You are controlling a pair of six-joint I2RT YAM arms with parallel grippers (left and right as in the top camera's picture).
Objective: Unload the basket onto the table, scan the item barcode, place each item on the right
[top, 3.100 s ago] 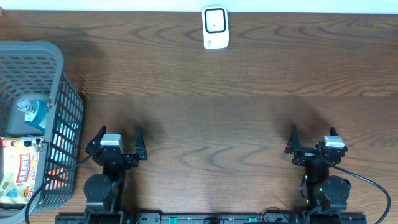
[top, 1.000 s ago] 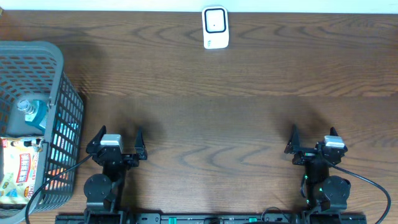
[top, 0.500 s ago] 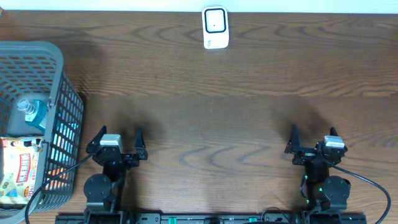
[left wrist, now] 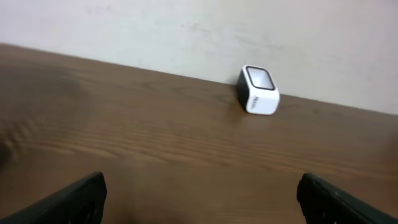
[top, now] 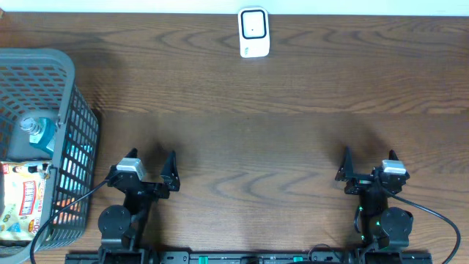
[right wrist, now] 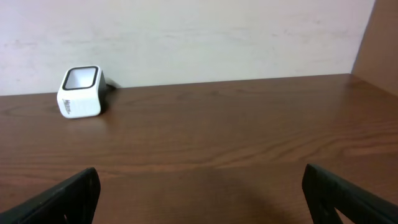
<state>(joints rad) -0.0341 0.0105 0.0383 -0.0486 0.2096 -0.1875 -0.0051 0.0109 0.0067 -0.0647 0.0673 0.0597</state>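
Observation:
The white barcode scanner stands at the table's far edge, also visible in the left wrist view and the right wrist view. Items lie in the grey basket at the left: a bottle of blue liquid and a printed snack packet. My left gripper is open near the front edge, just right of the basket, with nothing between its fingers. My right gripper is open at the front right, holding nothing, its fingers far apart.
A pale wall runs behind the scanner. A brown panel rises at the table's far right. Cables trail from both grippers at the front edge.
My left gripper has swung slightly to the right, and its wrist view is blurred. The right arm, the scanner and the basket have not moved.

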